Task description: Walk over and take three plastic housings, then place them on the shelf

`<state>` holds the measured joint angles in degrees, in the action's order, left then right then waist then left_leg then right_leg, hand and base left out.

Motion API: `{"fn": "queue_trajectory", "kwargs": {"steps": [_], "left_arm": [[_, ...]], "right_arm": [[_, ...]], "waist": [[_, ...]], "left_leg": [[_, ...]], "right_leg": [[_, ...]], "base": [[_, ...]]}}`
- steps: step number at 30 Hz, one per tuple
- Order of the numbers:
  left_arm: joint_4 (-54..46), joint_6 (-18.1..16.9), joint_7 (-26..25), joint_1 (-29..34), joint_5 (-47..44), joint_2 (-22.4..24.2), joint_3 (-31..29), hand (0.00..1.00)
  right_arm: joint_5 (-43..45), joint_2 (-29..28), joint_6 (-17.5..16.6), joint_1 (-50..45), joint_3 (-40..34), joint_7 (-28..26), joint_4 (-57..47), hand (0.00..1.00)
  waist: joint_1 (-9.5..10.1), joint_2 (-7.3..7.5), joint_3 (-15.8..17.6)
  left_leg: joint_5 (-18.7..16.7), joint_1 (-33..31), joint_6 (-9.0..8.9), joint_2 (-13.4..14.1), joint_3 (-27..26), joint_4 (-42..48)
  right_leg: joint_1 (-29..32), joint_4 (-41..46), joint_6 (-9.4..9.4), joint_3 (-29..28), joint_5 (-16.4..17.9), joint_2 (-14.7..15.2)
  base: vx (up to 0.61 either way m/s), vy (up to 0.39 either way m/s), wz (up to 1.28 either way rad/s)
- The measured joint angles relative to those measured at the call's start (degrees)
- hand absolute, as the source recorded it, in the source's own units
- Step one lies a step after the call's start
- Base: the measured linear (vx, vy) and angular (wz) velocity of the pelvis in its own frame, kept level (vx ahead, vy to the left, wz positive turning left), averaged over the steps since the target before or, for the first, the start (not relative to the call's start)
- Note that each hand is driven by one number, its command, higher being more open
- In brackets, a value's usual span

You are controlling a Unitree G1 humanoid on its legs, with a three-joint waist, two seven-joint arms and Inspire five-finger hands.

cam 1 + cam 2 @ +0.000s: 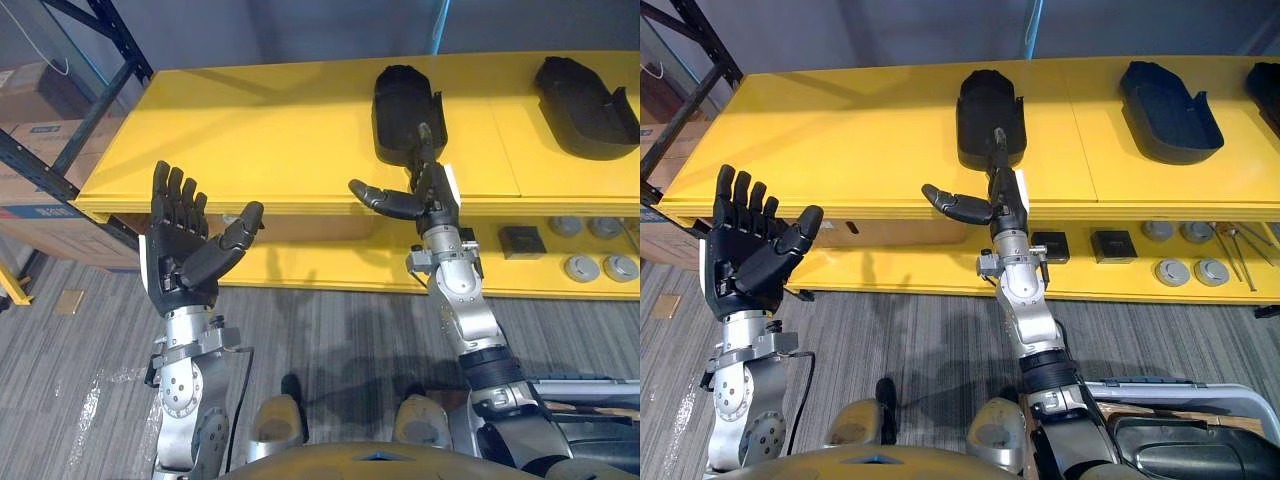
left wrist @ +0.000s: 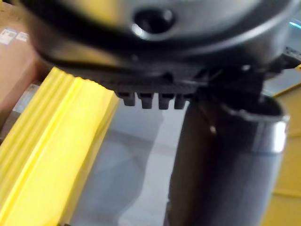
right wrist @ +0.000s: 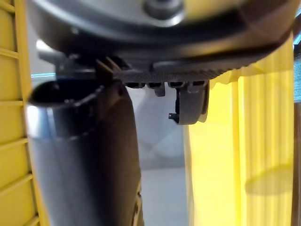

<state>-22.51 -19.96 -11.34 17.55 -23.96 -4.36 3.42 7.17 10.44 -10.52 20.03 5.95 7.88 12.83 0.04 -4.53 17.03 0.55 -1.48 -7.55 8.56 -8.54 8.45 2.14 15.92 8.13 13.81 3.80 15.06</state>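
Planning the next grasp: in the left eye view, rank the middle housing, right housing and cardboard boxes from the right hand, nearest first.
1. Middle housing, just beyond the right hand.
2. Right housing, farther right on the shelf.
3. Cardboard boxes, far left.

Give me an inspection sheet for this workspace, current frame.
Surface: yellow shelf top, flat.
Job's things: three black plastic housings on it: near housing by the right hand, second housing, third housing cut by the view's edge.
Clutter: lower shelf holds grey discs, black square parts, metal rods.
Hands: left hand open, palm up, holding nothing; right hand open, fingers straight toward the near housing, contact unclear.
Cables: black cable beside the left forearm.
Surroundings: cardboard boxes, dark rack, grey carpet.
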Motion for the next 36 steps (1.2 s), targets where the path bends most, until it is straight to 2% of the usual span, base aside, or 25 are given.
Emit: {"fn": "queue_trajectory", "kwargs": {"steps": [15,18,19,22,23,24,27,32,35,36], "left_arm": [[0.7,0.2,4.2,-0.1,-0.3,0.1,0.0,1.00],[0.7,0.0,5.4,-0.3,-0.4,0.8,0.0,1.00],[0.6,-0.2,5.5,-0.6,-0.4,1.3,0.0,1.00],[0.6,-0.2,5.5,-2.0,-0.5,1.3,0.1,1.00],[0.6,-0.3,5.5,-2.9,-0.5,1.3,0.1,1.00],[0.6,-0.3,5.4,-3.9,-0.5,1.3,0.1,1.00],[0.6,-0.7,5.2,-5.8,-0.4,1.2,0.2,1.00],[0.6,-1.2,3.9,-6.5,-0.4,1.2,0.1,1.00],[0.6,-1.2,3.9,-6.2,-0.5,1.1,0.1,1.00],[0.6,-1.2,3.8,-5.7,-1.0,1.2,0.1,1.00]], "right_arm": [[-0.5,-0.1,-0.1,1.1,0.0,0.0,0.6,1.00],[-2.0,-0.2,-0.1,-3.7,0.9,-0.1,-6.0,1.00],[-1.8,-0.2,-0.1,-7.6,1.4,-0.7,-12.0,1.00],[-0.1,-0.3,-0.2,-15.2,1.6,-3.0,-21.7,1.00],[1.5,-0.7,-0.3,-17.8,1.3,-3.5,-24.1,1.00],[2.7,-1.3,-0.6,-19.9,0.8,-3.7,-25.5,1.00],[4.8,-2.5,-0.9,-24.0,-1.3,-5.1,-28.2,1.00],[5.2,-2.5,-1.3,-30.9,-4.2,-7.5,-31.3,1.00],[5.0,-2.5,-1.3,-33.4,-5.1,-6.2,-31.3,1.00],[4.4,-5.5,-1.3,-37.8,-8.0,0.2,-31.3,1.00]], "waist": [[0.12,-0.44,0.0],[0.29,-0.63,-0.7],[0.28,-0.59,-0.8],[-0.28,0.29,-2.4],[-0.56,1.04,-3.3],[-1.10,1.94,-4.4],[-1.91,3.23,-6.2],[-2.64,3.53,-7.6],[-3.28,3.51,-7.6],[-3.68,3.48,-7.6]], "left_leg": [[1.5,1.4,-0.25,0.0,0.0,-3.3],[1.9,2.3,-0.37,0.3,-0.7,-5.1],[2.0,2.9,-0.41,0.3,-1.1,-5.9],[2.0,3.6,-0.40,0.4,-2.3,-6.9],[1.9,4.2,-0.42,0.4,-2.7,-7.3],[1.9,5.0,-0.50,0.4,-3.2,-8.0],[1.7,6.1,-0.75,0.4,-4.5,-8.9],[1.3,7.2,-0.83,0.4,-6.1,-9.8],[1.2,7.1,-0.89,0.6,-7.0,-9.8],[1.0,7.3,-0.93,0.7,-9.0,-9.8]], "right_leg": [[-1.0,-2.2,0.16,0.7,-0.7,-0.5],[-2.1,-5.0,0.19,0.4,-2.0,-1.3],[-2.7,-6.3,0.27,0.4,-2.7,-1.6],[-3.4,-8.8,0.45,-0.3,-3.7,-2.0],[-4.0,-9.7,0.53,-0.5,-4.0,-2.2],[-4.5,-10.3,0.57,-0.8,-4.1,-2.4],[-4.8,-11.4,0.70,-1.8,-4.4,-2.6],[-4.9,-12.5,0.78,-3.1,-4.7,-2.8],[-4.4,-13.0,0.63,-3.9,-5.3,-3.2],[-3.1,-13.1,0.70,-5.9,-5.6,-3.4]], "base": [[0.00,-0.006,0.01],[0.05,-0.003,-0.09],[0.10,0.004,-0.09],[0.09,0.014,-0.15],[0.11,0.009,-0.18],[0.09,0.001,-0.15],[0.06,0.004,-0.19],[0.01,0.007,-0.15],[0.00,0.004,-0.20],[0.00,0.018,-0.52]]}}
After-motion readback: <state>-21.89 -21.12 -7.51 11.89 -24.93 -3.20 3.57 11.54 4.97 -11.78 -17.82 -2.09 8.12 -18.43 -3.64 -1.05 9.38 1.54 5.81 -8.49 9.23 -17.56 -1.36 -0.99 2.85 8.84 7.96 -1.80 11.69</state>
